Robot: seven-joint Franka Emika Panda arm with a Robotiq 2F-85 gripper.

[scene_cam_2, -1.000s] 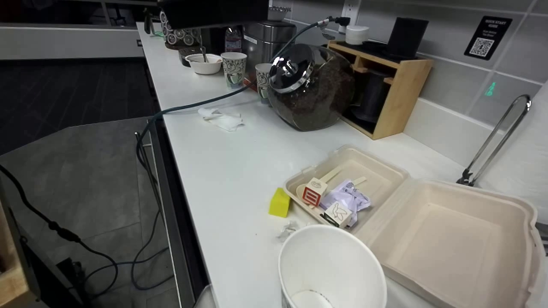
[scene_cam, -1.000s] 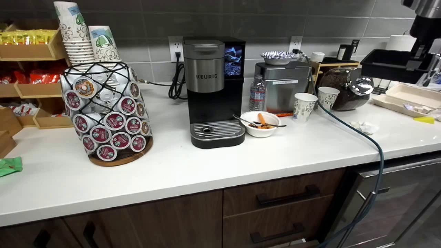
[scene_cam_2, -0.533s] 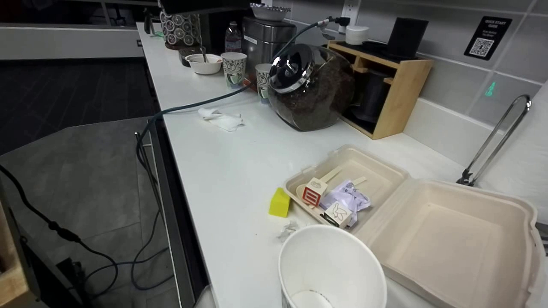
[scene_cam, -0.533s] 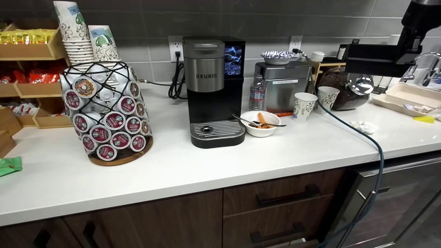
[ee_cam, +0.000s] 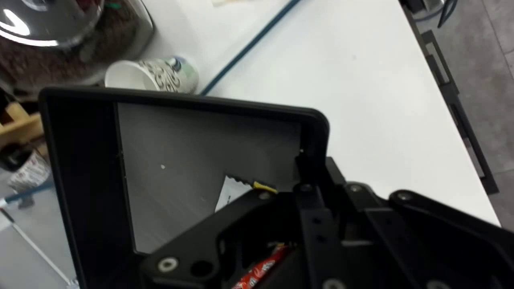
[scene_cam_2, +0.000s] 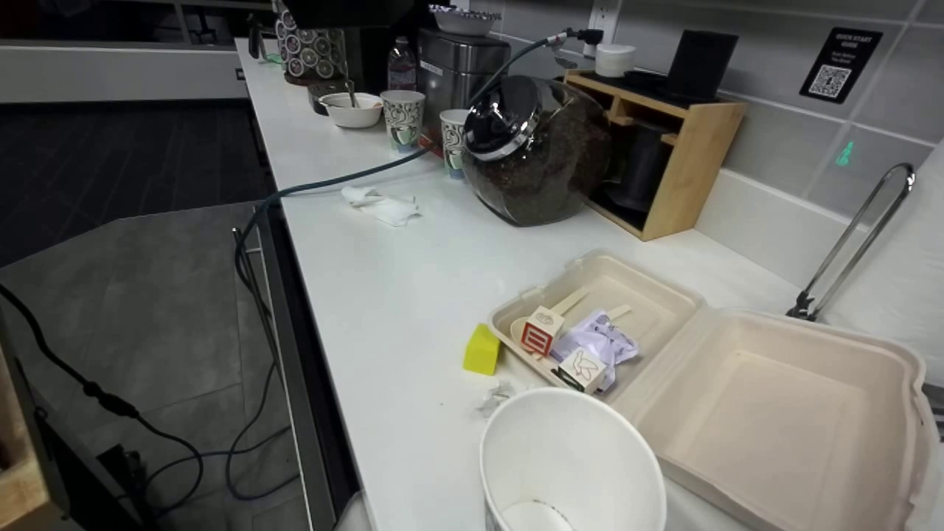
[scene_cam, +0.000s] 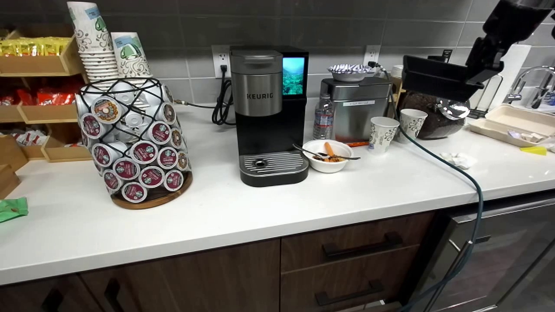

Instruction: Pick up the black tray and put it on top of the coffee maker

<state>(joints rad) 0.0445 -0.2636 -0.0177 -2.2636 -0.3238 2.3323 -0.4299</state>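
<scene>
The black tray (scene_cam: pixel 435 78) hangs in the air at the right in an exterior view, in front of the dark jar. My gripper (scene_cam: pixel 479 77) is shut on its right side wall. In the wrist view the tray's interior (ee_cam: pixel 192 148) holds a white packet, a yellow bit and a red wrapper. The fingertips (ee_cam: pixel 320 166) pinch one wall there. In an exterior view a dark underside (scene_cam_2: pixel 346 11), seemingly the tray, shows at the top edge. The coffee maker (scene_cam: pixel 260 97), black with a silver-grey front, stands upright to the left of the tray, its top bare.
A silver machine (scene_cam: pixel 360 104) with a patterned bowl (scene_cam: pixel 349 72) on top stands between coffee maker and tray. A white bowl (scene_cam: pixel 328 156), paper cups (scene_cam: pixel 383 135) and a bottle (scene_cam: pixel 323 117) stand near. A pod rack (scene_cam: pixel 138 143) is left of the coffee maker. A hose (scene_cam: pixel 455 167) crosses the counter.
My gripper and the held tray have moved left in an exterior view, toward the coffee maker. The tray's tilt has changed. The coffee maker's screen picture has changed.
</scene>
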